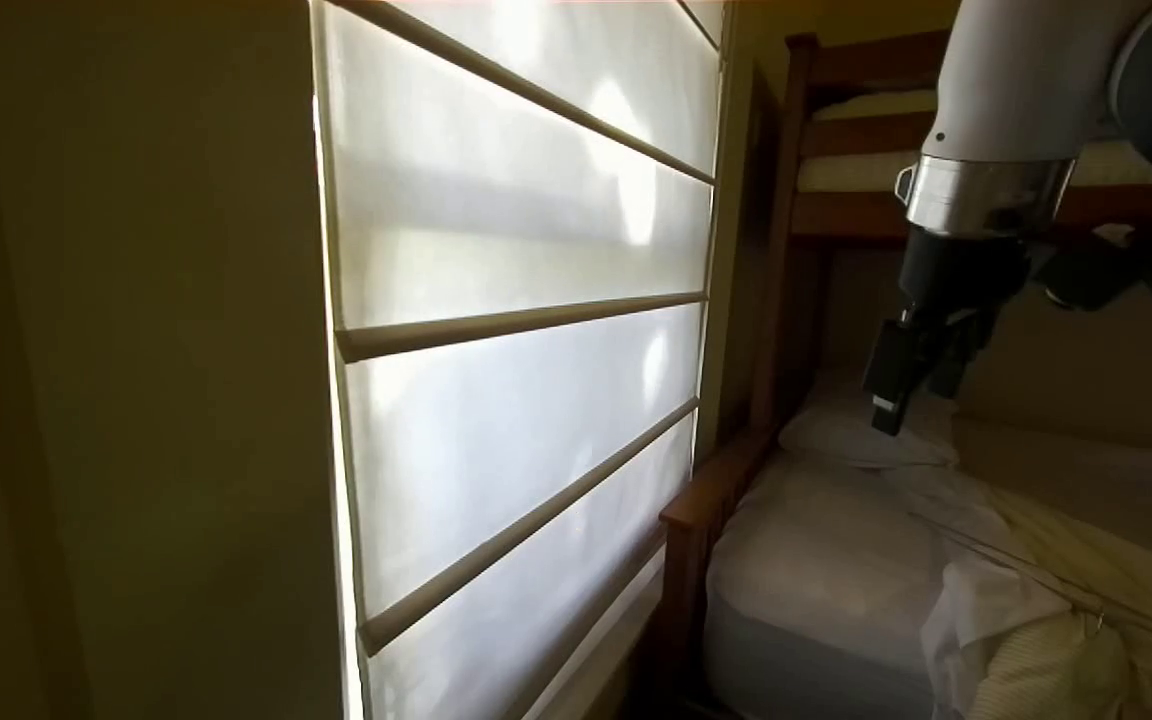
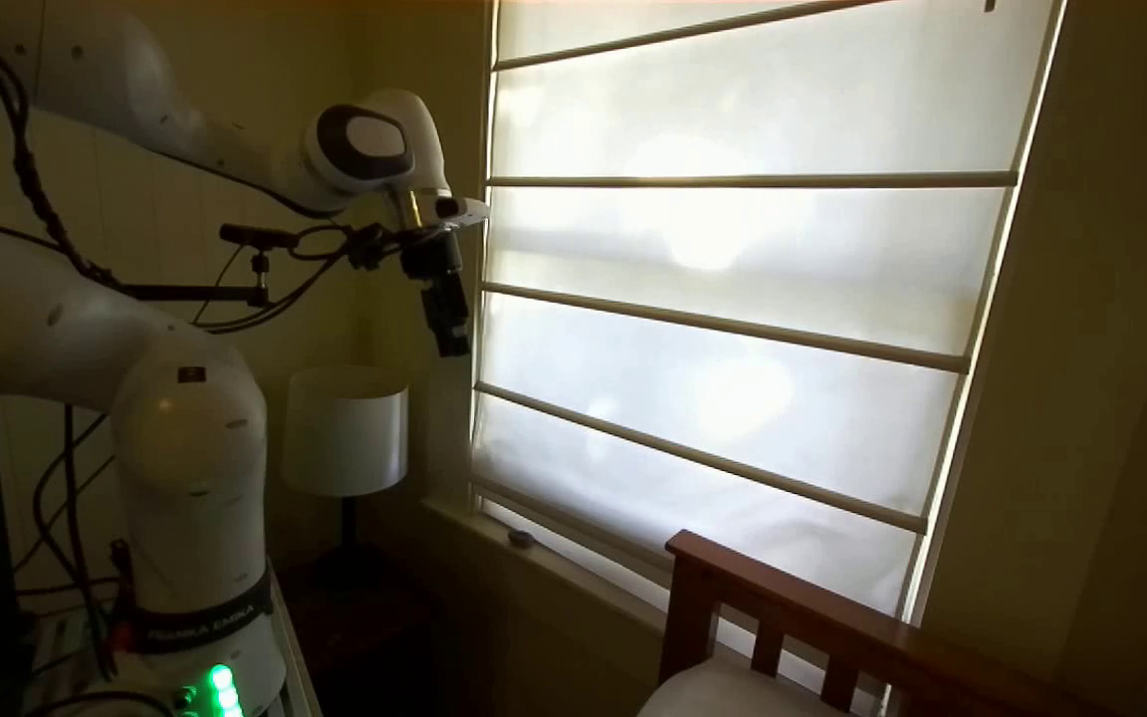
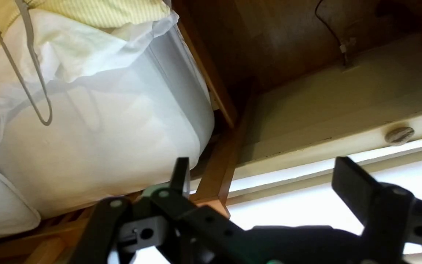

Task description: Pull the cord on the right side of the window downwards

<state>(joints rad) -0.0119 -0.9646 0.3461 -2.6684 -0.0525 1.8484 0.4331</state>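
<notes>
The window's pale shade (image 1: 526, 410), crossed by horizontal bars, is lit from behind and hangs down nearly to the sill. It shows in both exterior views (image 2: 733, 279) and at the lower right of the wrist view (image 3: 291, 209). The cord cannot be made out in any view. A small dark piece hangs at the top right of the shade in an exterior view; I cannot tell what it is. My gripper (image 1: 916, 400) points downward, and in an exterior view (image 2: 450, 346) it appears beside the window's left edge. In the wrist view its fingers (image 3: 261, 163) are wide apart with nothing between them.
A wooden bed frame (image 2: 783, 597) stands close against the window, with a mattress (image 1: 836, 590) beside it. A lamp (image 2: 346, 433) stands below the arm. A small stone (image 3: 399, 136) lies on the sill. Black cables (image 2: 295, 317) loop from the wrist. A grey wire loop (image 3: 37, 69) shows over the bed.
</notes>
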